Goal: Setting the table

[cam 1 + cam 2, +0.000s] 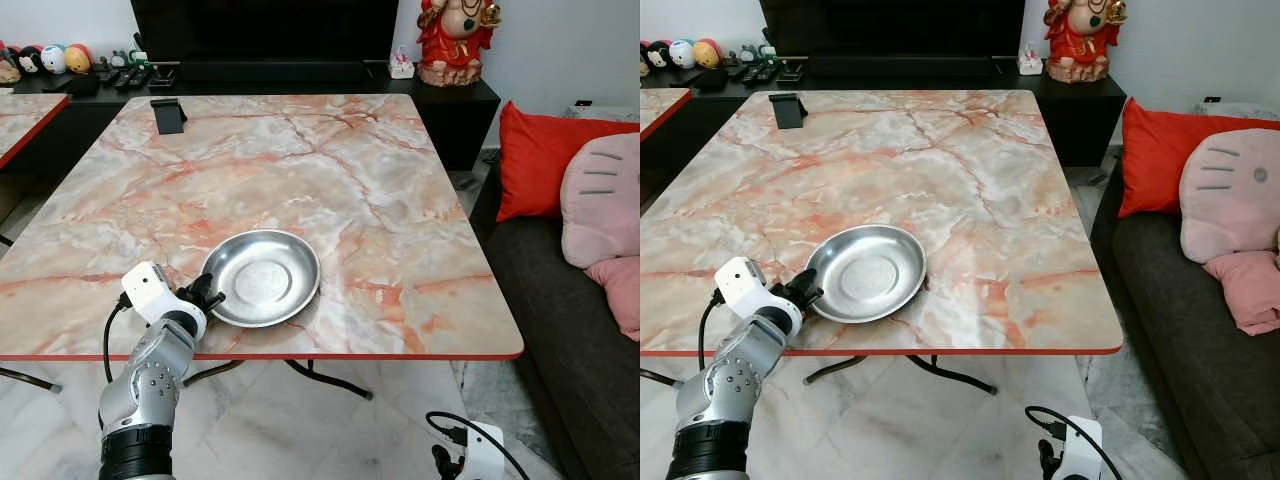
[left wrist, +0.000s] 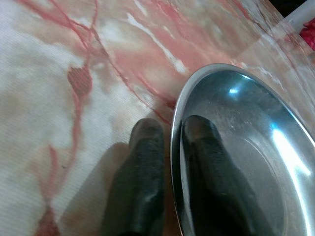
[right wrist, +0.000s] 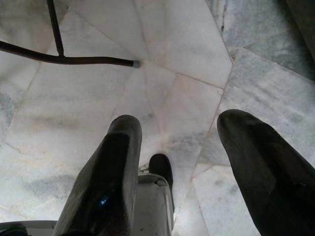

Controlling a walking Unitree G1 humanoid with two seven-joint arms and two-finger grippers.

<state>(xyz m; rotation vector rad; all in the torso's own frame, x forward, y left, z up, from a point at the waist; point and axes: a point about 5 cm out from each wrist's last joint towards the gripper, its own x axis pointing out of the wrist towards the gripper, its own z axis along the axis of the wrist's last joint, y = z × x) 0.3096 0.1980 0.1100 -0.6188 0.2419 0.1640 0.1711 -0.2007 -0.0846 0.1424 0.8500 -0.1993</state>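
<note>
A round steel plate lies on the marble table, close to its front edge. My left gripper is at the plate's near-left rim. In the left wrist view its two black fingers straddle the rim of the plate, one inside and one outside, not shut on it. My right gripper hangs low at my right side, open, over the floor, with nothing between its fingers.
A black phone stand sits at the table's far left. A dark TV cabinet with a red figurine lies beyond. A sofa with red and pink cushions is on the right. Black table legs cross the marble floor.
</note>
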